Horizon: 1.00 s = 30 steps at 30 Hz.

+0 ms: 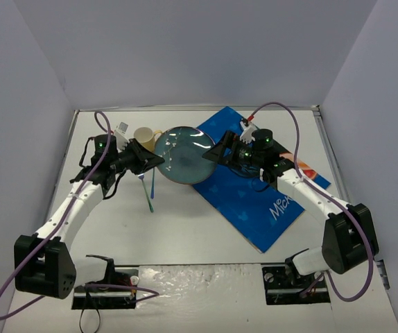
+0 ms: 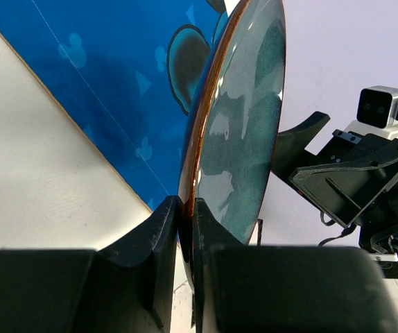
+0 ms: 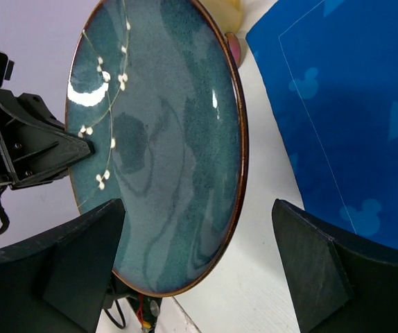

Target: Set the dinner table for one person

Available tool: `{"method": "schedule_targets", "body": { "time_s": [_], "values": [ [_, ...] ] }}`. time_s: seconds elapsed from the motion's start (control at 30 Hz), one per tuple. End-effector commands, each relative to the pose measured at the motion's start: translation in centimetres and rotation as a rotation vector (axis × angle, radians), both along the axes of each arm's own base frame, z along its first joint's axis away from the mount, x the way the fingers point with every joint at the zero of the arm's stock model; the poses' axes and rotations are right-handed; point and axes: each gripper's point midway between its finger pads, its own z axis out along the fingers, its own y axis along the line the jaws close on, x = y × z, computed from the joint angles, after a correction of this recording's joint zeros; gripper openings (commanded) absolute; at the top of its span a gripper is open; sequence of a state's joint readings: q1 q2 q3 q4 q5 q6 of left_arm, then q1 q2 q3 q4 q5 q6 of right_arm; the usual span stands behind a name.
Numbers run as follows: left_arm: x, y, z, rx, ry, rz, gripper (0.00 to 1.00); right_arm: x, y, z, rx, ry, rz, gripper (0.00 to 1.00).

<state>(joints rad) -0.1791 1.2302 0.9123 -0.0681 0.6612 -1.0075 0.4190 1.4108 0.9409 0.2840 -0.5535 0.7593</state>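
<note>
A teal glazed plate [image 1: 184, 154] with a brown rim hangs over the dinner table [image 1: 185, 229], its right side above the corner of the blue Mickey-print placemat [image 1: 258, 191]. My left gripper [image 2: 187, 211] is shut on the plate's [image 2: 244, 118] left rim, one finger on each face. My right gripper [image 3: 199, 257] stands open at the opposite side. The plate's [image 3: 161, 146] near edge lies between its fingers [image 3: 81, 257] without touching either. In the top view the right gripper [image 1: 216, 154] sits at the plate's right rim.
A pale yellow cup [image 1: 143, 135] stands just behind the left gripper. A thin green-handled utensil [image 1: 150, 191] lies on the white tabletop below it. The placemat [image 3: 351, 111] runs diagonally toward the right arm. Grey walls enclose the table.
</note>
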Motion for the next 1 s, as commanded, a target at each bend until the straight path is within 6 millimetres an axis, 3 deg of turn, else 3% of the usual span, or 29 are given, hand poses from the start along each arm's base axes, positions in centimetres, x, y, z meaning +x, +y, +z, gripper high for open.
{"method": "schedule_targets", "body": {
  "time_s": [0.0,0.1,0.27,0.57,0.67,0.7,0.83,0.97],
  "values": [
    [1.0,-1.9,10.8,-0.13,-0.339,-0.072,0.0,1.5,0.8,2.0,0.027,-0.074,-0.005,0.8],
    [1.1,-2.2,10.4,-0.128,-0.335,-0.084,0.0,1.6,0.8,1.7,0.019,-0.073,-0.007,0.74],
    [0.9,-2.7,10.0,-0.13,-0.329,-0.107,0.0,1.9,0.8,1.1,0.004,-0.066,-0.013,0.54],
    [1.3,-3.0,7.5,-0.119,-0.286,-0.114,0.0,2.0,0.4,0.5,-0.011,-0.07,-0.032,0.0],
    [1.4,-3.1,6.4,-0.105,-0.262,-0.121,0.0,1.9,-0.1,0.3,-0.017,-0.068,-0.046,0.0],
    [1.4,-3.1,5.8,-0.093,-0.25,-0.121,0.03,1.9,-0.4,0.2,-0.017,-0.067,-0.052,0.0],
    [1.3,-2.6,3.6,-0.015,-0.214,-0.114,0.41,1.8,-1.6,0.0,-0.013,-0.066,-0.077,0.0],
    [1.3,-1.6,1.6,0.085,-0.183,-0.091,0.69,1.9,-2.9,0.8,0.008,-0.077,-0.102,0.0]
  ]
}}
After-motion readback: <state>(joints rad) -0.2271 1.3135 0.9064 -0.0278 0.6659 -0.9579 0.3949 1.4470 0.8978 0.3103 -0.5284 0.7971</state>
